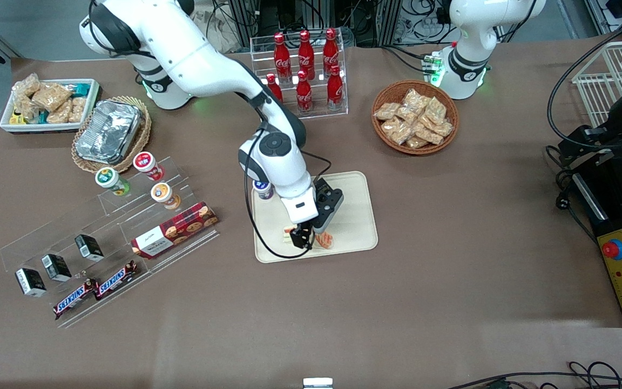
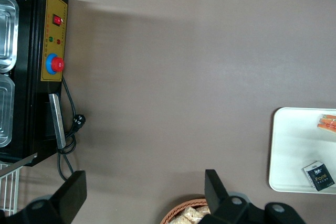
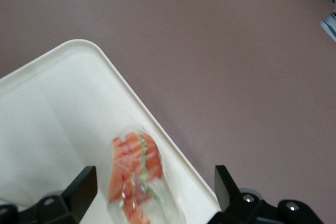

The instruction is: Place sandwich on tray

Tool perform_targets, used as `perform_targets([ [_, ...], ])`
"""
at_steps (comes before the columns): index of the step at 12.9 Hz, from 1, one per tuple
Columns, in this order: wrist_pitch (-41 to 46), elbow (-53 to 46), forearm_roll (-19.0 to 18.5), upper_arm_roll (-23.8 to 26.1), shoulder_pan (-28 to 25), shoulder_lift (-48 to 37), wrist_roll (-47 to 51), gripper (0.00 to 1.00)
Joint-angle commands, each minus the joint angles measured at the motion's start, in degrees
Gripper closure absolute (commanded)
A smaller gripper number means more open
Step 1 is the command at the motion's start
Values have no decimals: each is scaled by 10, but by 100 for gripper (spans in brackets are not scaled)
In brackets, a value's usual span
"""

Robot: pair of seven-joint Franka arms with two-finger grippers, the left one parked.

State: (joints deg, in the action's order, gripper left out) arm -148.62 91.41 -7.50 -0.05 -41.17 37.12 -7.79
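Observation:
The cream tray [image 1: 354,216] lies mid-table, and its rim also appears in the right wrist view [image 3: 157,129] and the left wrist view [image 2: 294,150]. The wrapped sandwich [image 1: 324,239] rests on it close to the rim nearest the front camera, red-orange and green filling showing [image 3: 134,166] [image 2: 326,123]. My right gripper [image 1: 304,237] hangs just over the sandwich, open [image 3: 153,179]. Its black fingers [image 3: 84,182] stand wide on either side of the wrap and touch nothing. The arm hides part of the sandwich in the front view.
On the tray are a small cup [image 1: 262,189] and a dark packet [image 2: 318,176]. An acrylic rack with cups, cookies [image 1: 175,229] and Snickers bars stands toward the working arm's end. Cola bottles [image 1: 305,65] and a snack basket [image 1: 414,117] sit farther back.

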Motion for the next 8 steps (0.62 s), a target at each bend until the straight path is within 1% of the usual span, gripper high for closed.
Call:
perform_targets([
  [1,134,16,10,-1,7,-97,77,1],
  [2,174,16,10,-7,14,-124,88,1],
  [3,211,15,10,-7,34,-150,93,1],
  [5,284,16,15,-5,96,-197,92,1],
  [7,354,19,62,-8,149,-240,89,1],
  [8,374,20,67,-8,183,-256,95,1],
])
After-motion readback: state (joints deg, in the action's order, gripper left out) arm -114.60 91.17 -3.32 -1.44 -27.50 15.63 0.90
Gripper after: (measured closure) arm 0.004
